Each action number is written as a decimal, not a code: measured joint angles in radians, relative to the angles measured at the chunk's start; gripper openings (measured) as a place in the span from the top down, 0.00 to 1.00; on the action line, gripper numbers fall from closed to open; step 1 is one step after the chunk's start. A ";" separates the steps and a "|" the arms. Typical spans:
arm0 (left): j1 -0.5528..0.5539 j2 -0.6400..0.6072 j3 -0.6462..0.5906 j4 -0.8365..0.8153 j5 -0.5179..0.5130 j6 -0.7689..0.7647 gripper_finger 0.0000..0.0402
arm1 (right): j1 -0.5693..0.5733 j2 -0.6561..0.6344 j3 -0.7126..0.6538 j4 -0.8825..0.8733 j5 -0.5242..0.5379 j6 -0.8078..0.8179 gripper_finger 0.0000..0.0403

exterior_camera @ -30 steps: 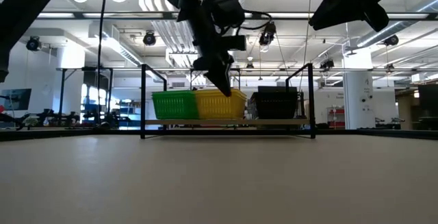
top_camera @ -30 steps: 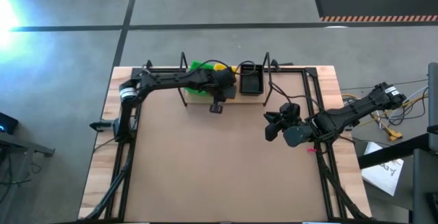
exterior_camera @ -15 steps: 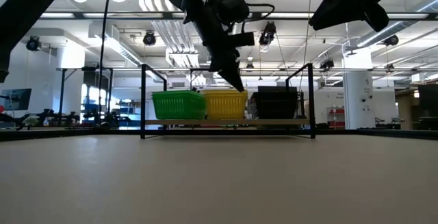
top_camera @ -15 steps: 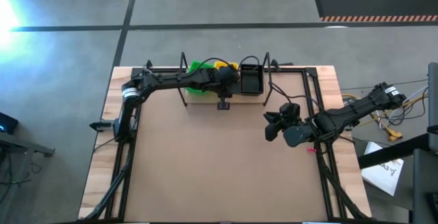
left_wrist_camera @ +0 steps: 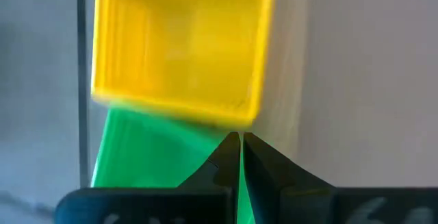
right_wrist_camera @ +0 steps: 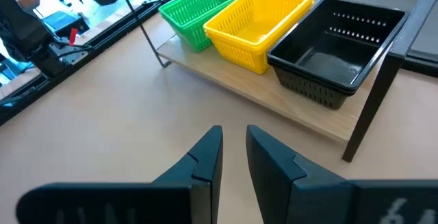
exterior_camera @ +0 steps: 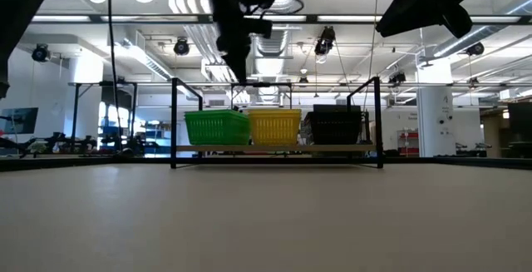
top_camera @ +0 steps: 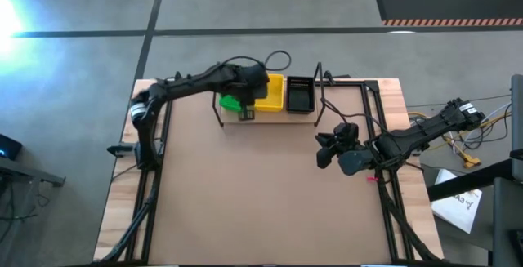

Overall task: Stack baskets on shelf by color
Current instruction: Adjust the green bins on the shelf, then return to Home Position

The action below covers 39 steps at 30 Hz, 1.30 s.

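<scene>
The baskets stand in three stacks by colour on the shelf (right_wrist_camera: 274, 95) at the table's far edge: green (right_wrist_camera: 205, 8), yellow (right_wrist_camera: 263, 22), black (right_wrist_camera: 342, 49). In the low view they stand side by side, green (exterior_camera: 216, 127), yellow (exterior_camera: 274, 126), black (exterior_camera: 337, 126). My left gripper (left_wrist_camera: 239, 148) is shut and hovers above the near rims of the green and yellow stacks, clear of them (exterior_camera: 241, 77). My right gripper (right_wrist_camera: 234, 148) waits slightly open over the table's right part (top_camera: 321, 149), facing the shelf.
Black wire uprights (top_camera: 219, 95) (top_camera: 319, 95) stand at both ends of the shelf. The brown tabletop (top_camera: 261, 193) lies bare on the shelf's near side. Black frame rails run along the table's sides (top_camera: 151, 185). Cables and papers lie off its right edge (top_camera: 462, 198).
My left gripper has risen from the yellow stack's near rim and swung toward the table's left, now above the green and yellow stacks. The yellow stack, first slightly skewed against the green one, slid a little toward the black stack and sits level.
</scene>
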<state>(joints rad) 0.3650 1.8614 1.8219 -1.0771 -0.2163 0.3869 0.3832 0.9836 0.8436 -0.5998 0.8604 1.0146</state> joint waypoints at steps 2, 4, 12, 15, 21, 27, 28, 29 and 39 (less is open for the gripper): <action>0.029 0.004 -0.005 -0.036 -0.005 -0.017 0.99 | 0.000 0.000 0.000 0.000 0.001 -0.009 0.85; 0.054 0.016 -0.017 -0.040 -0.028 -0.040 0.99 | 0.000 0.000 0.000 0.000 0.002 -0.019 0.85; 0.094 0.078 -0.061 -0.023 -0.086 -0.041 0.99 | 0.000 0.000 0.000 0.000 0.000 -0.021 0.85; 0.093 0.104 -0.065 -0.016 -0.078 -0.041 0.99 | 0.000 0.000 0.000 0.002 -0.003 -0.021 0.85; 0.092 0.115 -0.064 0.075 -0.071 -0.041 0.99 | 0.000 0.000 0.000 0.005 -0.004 -0.021 0.85; 0.093 0.115 -0.064 0.173 -0.055 -0.040 0.99 | 0.000 0.000 0.000 0.007 -0.008 -0.021 0.85; 0.093 0.115 -0.064 0.186 -0.044 -0.041 0.99 | 0.000 0.000 0.000 0.007 -0.013 -0.021 0.85; 0.093 0.115 -0.065 0.204 -0.029 -0.041 0.99 | 0.000 0.000 0.000 0.008 -0.020 -0.021 0.85; 0.091 0.065 -0.034 0.220 -0.056 -0.036 0.99 | 0.000 0.000 0.000 0.015 -0.093 -0.005 0.85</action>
<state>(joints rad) 0.4561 1.9262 1.7883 -0.8571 -0.2725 0.3513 0.3833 0.9836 0.8433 -0.5847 0.7673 1.0100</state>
